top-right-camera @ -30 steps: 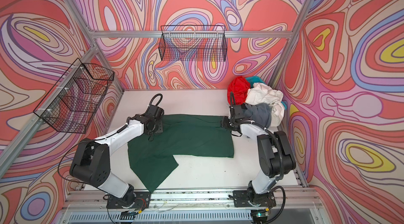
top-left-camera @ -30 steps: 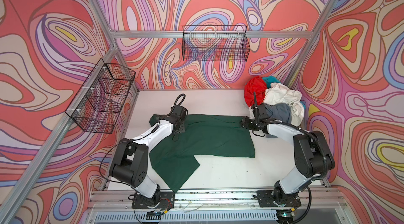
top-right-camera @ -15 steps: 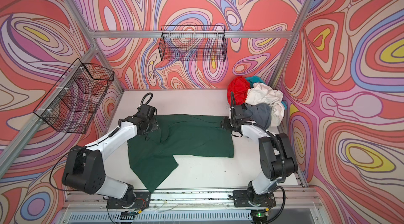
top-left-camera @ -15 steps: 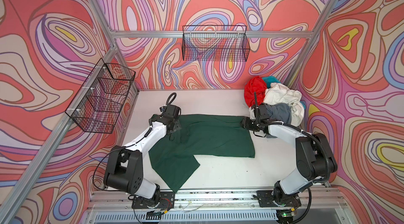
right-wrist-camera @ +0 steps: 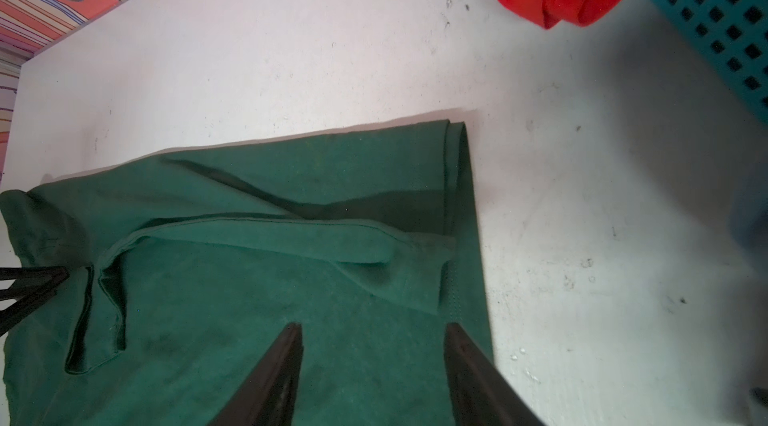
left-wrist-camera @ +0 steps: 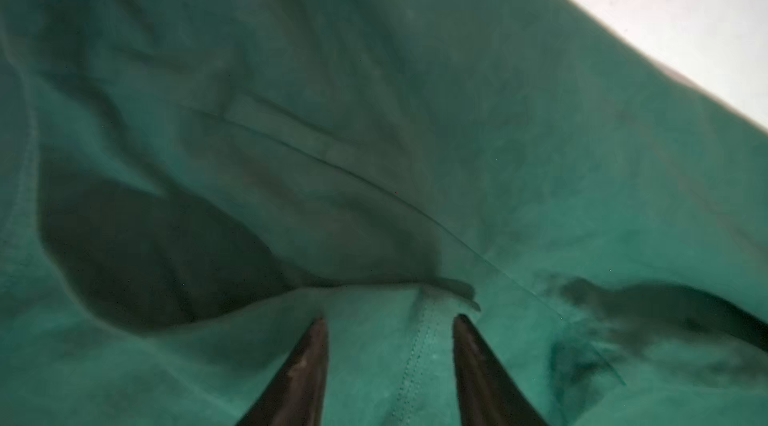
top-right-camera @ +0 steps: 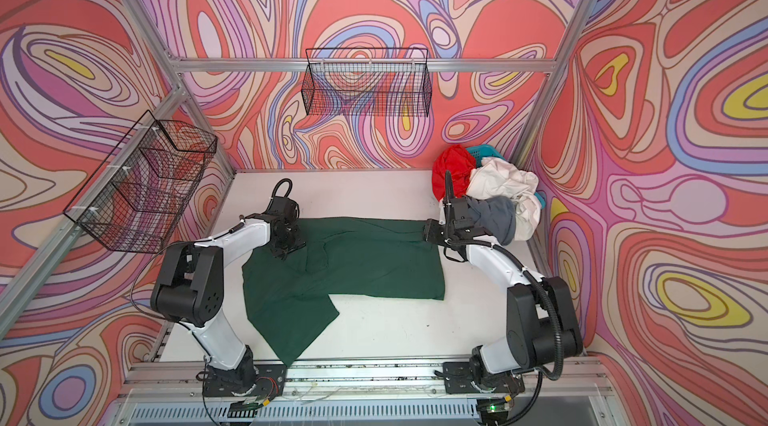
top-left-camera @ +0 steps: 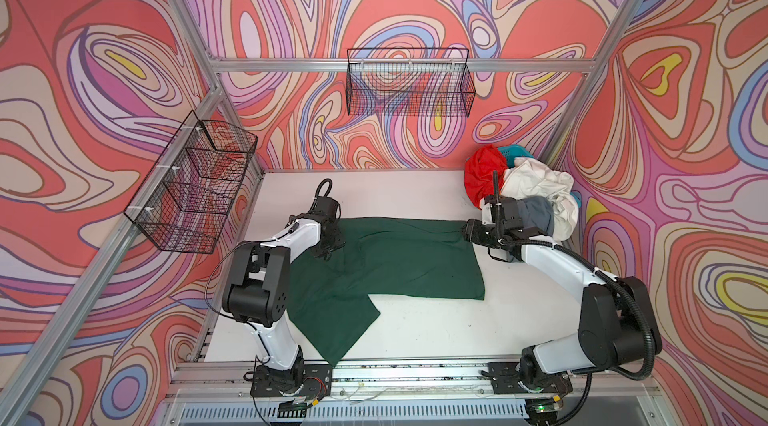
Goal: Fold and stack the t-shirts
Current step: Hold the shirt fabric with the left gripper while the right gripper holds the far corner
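Dark green shirt (top-left-camera: 407, 266) is matt cloth, table (top-left-camera: 415, 195) scuffed matt white, basket (right-wrist-camera: 715, 16) perforated plastic.

Centre stage, a spread t-shirt (top-left-camera: 399, 261) lies flat mid-tabletop (top-left-camera: 395, 195); crumpled t-shirts (top-left-camera: 532, 182) heap over a basket (top-left-camera: 511, 150) in the far right corner.

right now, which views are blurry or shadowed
Left wrist view: dark green shirt smeared and soft, with deep shadow patches, table washed out. Right wrist view: sharp, a shadow across the table beside the turquoise basket. Both top views: evenly lit, crisp.
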`<state>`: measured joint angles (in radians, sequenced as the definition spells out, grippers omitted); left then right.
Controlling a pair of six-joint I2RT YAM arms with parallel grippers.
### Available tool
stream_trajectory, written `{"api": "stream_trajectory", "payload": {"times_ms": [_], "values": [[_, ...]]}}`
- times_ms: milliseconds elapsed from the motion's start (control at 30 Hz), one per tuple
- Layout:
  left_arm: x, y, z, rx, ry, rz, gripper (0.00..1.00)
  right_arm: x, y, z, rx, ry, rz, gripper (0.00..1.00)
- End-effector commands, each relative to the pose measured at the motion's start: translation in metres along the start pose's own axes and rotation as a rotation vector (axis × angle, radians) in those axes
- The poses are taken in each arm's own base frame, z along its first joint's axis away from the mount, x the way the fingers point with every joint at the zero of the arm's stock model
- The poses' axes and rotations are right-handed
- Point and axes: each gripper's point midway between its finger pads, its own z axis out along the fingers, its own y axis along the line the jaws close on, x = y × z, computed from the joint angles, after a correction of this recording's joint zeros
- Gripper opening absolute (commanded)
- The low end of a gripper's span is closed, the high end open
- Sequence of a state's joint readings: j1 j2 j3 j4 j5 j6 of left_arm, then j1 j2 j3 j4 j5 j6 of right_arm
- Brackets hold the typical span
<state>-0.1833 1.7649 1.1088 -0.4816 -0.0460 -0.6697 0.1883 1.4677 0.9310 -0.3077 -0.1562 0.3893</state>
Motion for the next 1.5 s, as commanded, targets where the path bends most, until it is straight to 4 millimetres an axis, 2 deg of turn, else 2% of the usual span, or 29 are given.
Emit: {"api": "stream_trajectory", "payload": {"times_ms": [0, 67, 100, 300, 433, 533, 667, 833, 933, 1333, 1467], "values": [[-0.002, 0.007, -0.007, -0.029, -0.022, 0.022, 0.33, 0.003, -0.004, -0.001, 0.018, 0.014, -0.013, 0.58], [-0.005, 0.007, -0.01, -0.024, -0.037, 0.023, 0.31, 0.001, -0.002, 0.002, 0.018, 0.027, -0.022, 0.58], [-0.004, 0.006, -0.01, -0.017, -0.036, 0.022, 0.34, -0.001, 0.0, 0.002, 0.015, 0.032, -0.034, 0.58], [0.002, -0.002, -0.002, 0.012, 0.003, 0.028, 0.38, -0.008, -0.001, 0.008, 0.028, 0.04, -0.052, 0.57], [0.007, -0.01, 0.005, 0.012, 0.029, 0.062, 0.4, -0.004, -0.002, 0.014, 0.018, 0.043, -0.043, 0.57], [0.008, -0.017, 0.004, -0.004, 0.021, 0.105, 0.45, 0.002, -0.005, 0.019, 0.027, 0.063, -0.04, 0.57], [0.008, -0.021, 0.004, -0.043, 0.006, 0.163, 0.45, 0.006, -0.006, 0.023, 0.028, 0.078, -0.04, 0.57], [0.011, -0.012, 0.007, -0.111, 0.013, 0.199, 0.38, 0.005, -0.006, 0.023, 0.028, 0.08, -0.044, 0.57], [0.013, -0.009, 0.01, -0.126, 0.017, 0.225, 0.37, 0.005, -0.006, 0.025, 0.029, 0.084, -0.045, 0.57], [0.026, -0.023, 0.017, -0.112, 0.048, 0.33, 0.37, 0.006, -0.007, 0.027, 0.032, 0.092, -0.043, 0.57], [0.028, -0.024, 0.015, -0.12, 0.038, 0.345, 0.3, 0.007, -0.007, 0.027, 0.03, 0.095, -0.047, 0.57]]}}
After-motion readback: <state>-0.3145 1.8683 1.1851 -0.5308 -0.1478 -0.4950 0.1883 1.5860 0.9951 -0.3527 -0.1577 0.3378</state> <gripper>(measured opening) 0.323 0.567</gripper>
